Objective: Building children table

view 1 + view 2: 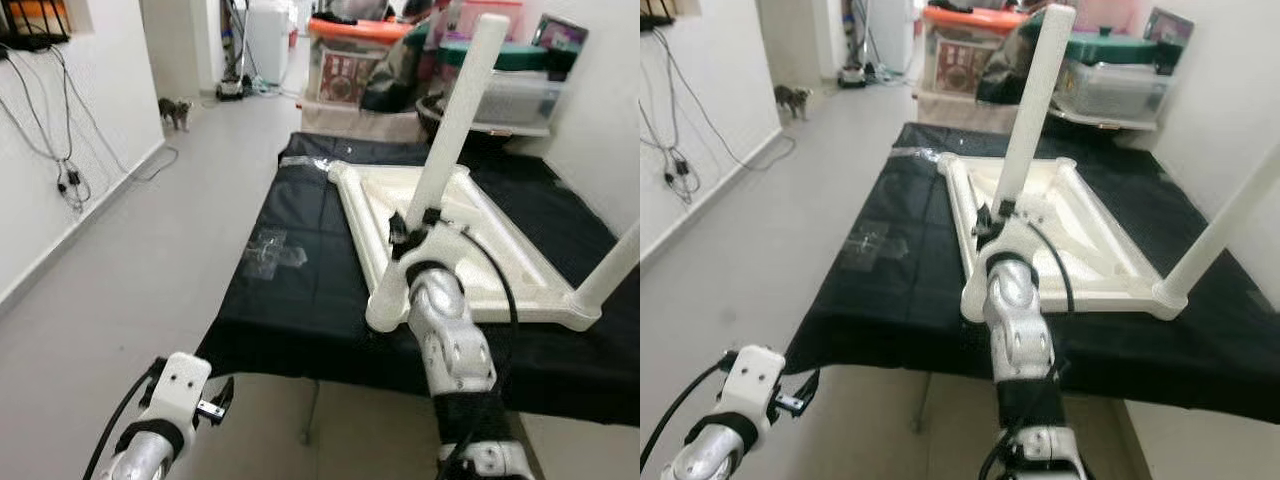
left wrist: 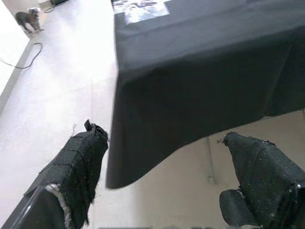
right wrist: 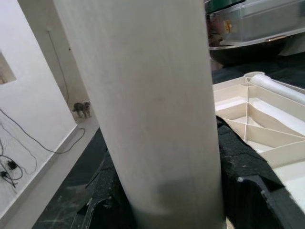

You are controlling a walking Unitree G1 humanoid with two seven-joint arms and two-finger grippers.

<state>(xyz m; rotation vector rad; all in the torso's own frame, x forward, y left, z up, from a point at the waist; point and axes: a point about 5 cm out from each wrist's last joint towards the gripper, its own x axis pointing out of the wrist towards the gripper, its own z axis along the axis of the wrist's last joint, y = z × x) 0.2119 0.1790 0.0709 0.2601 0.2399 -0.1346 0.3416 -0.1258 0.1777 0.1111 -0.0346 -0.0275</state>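
- Your landmark is the white plastic tabletop [image 1: 500, 250], lying upside down on the black-covered bench [image 1: 290, 300], its ribbed underside facing up.
- Your right gripper [image 1: 412, 232] sits over the tabletop's near-left corner, its two black fingers [image 3: 248, 191] clamped against either side of a white table leg [image 1: 455, 120].
- That leg rises from just inside the near-left corner and tilts slightly to the right as it goes up.
- A second white leg [image 1: 612, 265] stands in the tabletop's near-right corner socket, leaning out to the right.
- In the right wrist view, the tabletop's tubular rim runs out from a corner socket.
- Your left gripper [image 2: 167, 176] hangs below and left of the tabletop, off the bench's near-left corner, over the floor; its fingers [image 2: 78, 167] are spread wide with nothing between them.
- Beyond the tabletop's far edge you have stacked storage bins [image 1: 350, 60].
- Far left of the tabletop, a small animal [image 1: 174, 111] stands on the floor by the wall, with cables [image 1: 60, 160] hanging nearer you.
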